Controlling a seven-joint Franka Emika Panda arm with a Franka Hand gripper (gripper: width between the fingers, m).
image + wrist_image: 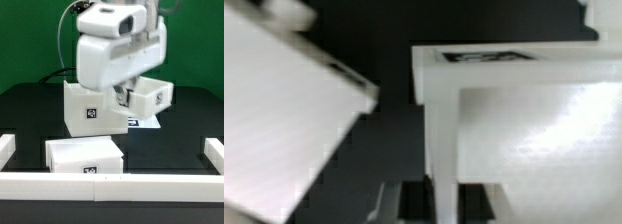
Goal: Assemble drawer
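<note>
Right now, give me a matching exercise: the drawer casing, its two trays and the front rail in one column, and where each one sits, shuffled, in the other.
Things:
1 casing
2 front tray
3 tilted tray
4 front rail

Places:
A edges the table at the front of the exterior view
B has its wall between the fingers
C stands mid-table under the arm
D lies flat just behind the rail

Pairs: 1-C, 2-D, 3-B, 4-A

Tool clamps tray wall; tag on outer wall; casing adj., blk table btwn.
</note>
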